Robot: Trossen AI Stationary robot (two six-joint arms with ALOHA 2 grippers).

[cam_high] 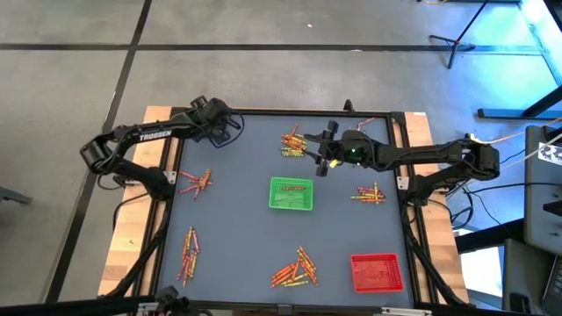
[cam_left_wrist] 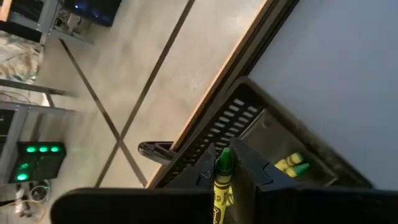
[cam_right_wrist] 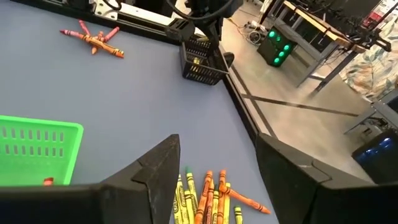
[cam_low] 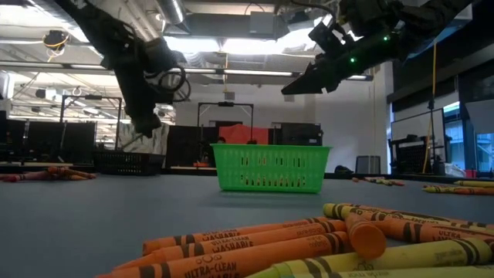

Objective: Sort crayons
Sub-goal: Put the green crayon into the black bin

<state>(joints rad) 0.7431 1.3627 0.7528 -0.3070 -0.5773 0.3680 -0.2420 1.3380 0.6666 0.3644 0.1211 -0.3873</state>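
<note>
My count: six crayon piles (cam_high: pixel 294 145) on table; three trays – green (cam_high: pixel 291 194), red (cam_high: pixel 378 271), black (cam_right_wrist: pixel 200 61); one green crayon (cam_left_wrist: pixel 222 180) in my left claw (cam_left_wrist: pixel 230 186).

Bench (cam_high: pixel 237 219) top: flat blue-grey, dark frame. Crayons (cam_high: pixel 294 268): red, orange, yellow, few green, black print on wrappers. Centre basket (cam_high: pixel 291 194): bright green mesh. Tray (cam_high: pixel 377 271) at near right corner: red mesh. Far left corner bin (cam_right_wrist: pixel 200 62): black slotted. Left tool (cam_left_wrist: pixel 227 180) carries a crayon (cam_left_wrist: pixel 222 180) with green tip, yellow wrapper.
</note>
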